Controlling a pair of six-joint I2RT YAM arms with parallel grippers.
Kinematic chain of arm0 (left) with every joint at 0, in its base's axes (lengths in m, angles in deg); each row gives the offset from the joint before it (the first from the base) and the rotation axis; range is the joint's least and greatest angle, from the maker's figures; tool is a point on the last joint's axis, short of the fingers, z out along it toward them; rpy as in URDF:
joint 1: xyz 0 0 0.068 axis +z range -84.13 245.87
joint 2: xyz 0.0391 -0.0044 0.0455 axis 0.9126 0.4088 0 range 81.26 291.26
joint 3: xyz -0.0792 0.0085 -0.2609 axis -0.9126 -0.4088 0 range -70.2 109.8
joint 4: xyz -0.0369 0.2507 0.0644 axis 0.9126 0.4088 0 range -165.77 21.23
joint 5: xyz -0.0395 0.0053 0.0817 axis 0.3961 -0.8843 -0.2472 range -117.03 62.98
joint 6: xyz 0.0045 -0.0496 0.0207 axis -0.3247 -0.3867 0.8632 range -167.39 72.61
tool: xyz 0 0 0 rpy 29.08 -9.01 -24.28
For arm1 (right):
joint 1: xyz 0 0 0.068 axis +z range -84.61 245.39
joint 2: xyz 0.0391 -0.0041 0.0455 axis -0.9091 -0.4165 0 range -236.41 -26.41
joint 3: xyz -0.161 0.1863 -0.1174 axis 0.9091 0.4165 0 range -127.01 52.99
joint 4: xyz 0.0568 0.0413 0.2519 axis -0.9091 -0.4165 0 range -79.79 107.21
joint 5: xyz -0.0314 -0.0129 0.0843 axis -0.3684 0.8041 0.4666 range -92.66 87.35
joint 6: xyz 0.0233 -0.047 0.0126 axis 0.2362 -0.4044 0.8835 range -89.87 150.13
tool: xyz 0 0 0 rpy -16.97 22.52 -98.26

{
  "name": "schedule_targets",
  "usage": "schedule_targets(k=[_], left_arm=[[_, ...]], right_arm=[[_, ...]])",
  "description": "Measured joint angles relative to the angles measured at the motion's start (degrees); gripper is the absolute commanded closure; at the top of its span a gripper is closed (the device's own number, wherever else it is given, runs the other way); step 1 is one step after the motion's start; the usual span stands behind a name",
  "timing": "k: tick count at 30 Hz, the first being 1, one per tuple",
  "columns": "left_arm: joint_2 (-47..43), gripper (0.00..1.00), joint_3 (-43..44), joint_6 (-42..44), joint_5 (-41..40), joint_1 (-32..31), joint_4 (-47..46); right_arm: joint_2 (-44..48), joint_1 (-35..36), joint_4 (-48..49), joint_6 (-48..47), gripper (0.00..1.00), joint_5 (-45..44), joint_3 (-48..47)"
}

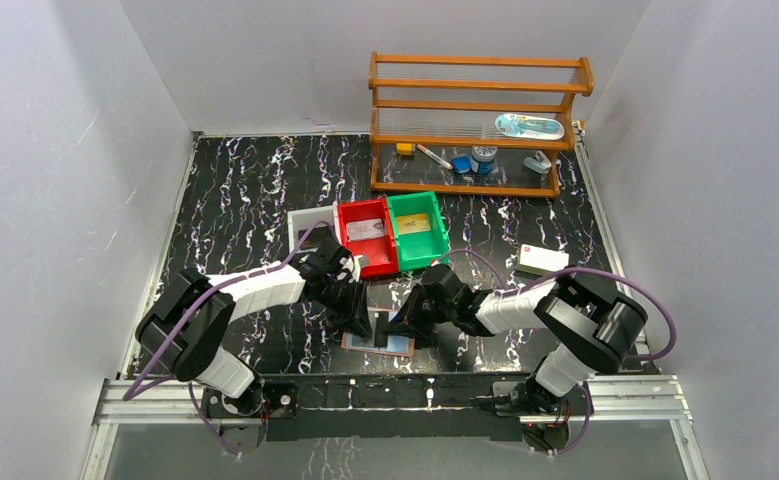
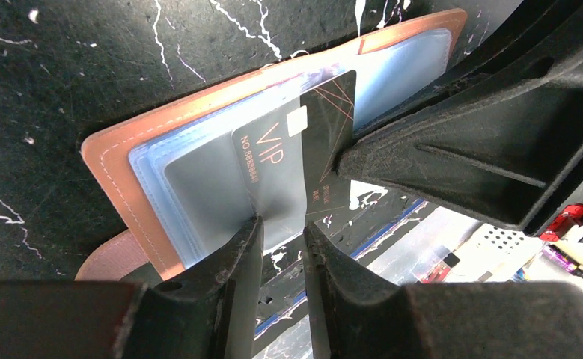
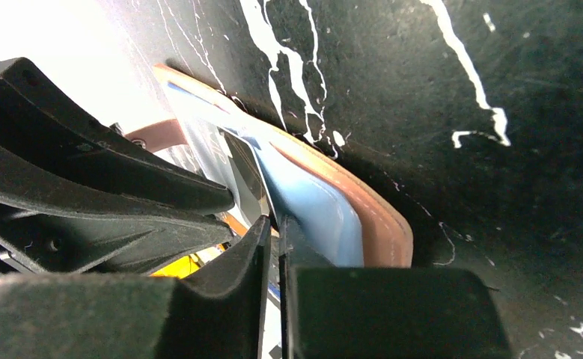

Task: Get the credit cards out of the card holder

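At the table's near edge lies the open card holder (image 2: 135, 176). The left gripper (image 2: 282, 232) is part open at its clear sleeve; the right gripper (image 3: 275, 232) nips the black VIP card (image 2: 325, 142). Best slide it straight out.

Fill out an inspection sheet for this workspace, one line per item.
Surface: black marbled mat.
Job's things: card holder lies open; dark VIP card partly out of its pocket.
Clutter: red bin and green bin each hold a card; white box; wooden shelf with small items.
Grippers: left pincer part open at the pocket's edge; right pincer nearly shut at the holder's edge.
Cables: purple cable loops along each arm.
Surroundings: grey walls.
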Motion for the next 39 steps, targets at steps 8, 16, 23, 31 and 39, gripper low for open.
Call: schedule_targets(k=[8, 16, 23, 31, 39], left_arm=[[-0.4, 0.75, -0.1, -0.1, -0.3, -0.2, 0.0], [-0.6, 0.76, -0.3, -0.5, 0.0, -0.8, -1.0], [0.2, 0.79, -0.3, 0.0, 1.3, -1.3, -1.3], [0.6, 0.8, -0.3, -0.1, 1.7, -1.9, -1.5], [0.7, 0.78, -0.3, -0.1, 1.6, -2.1, -1.6]], right_arm=[[2.0, 0.1, 1.6, -0.3, 0.99, -1.7, 1.9], [10.6, 0.6, -1.8, -1.5, 0.93, -5.2, 4.0], [7.2, 0.3, -1.8, -3.3, 0.82, -3.6, 2.6], [4.6, 0.2, 1.9, -3.0, 0.77, -2.2, 2.4], [3.5, 0.2, 4.2, -2.3, 0.98, -1.5, 2.4]])
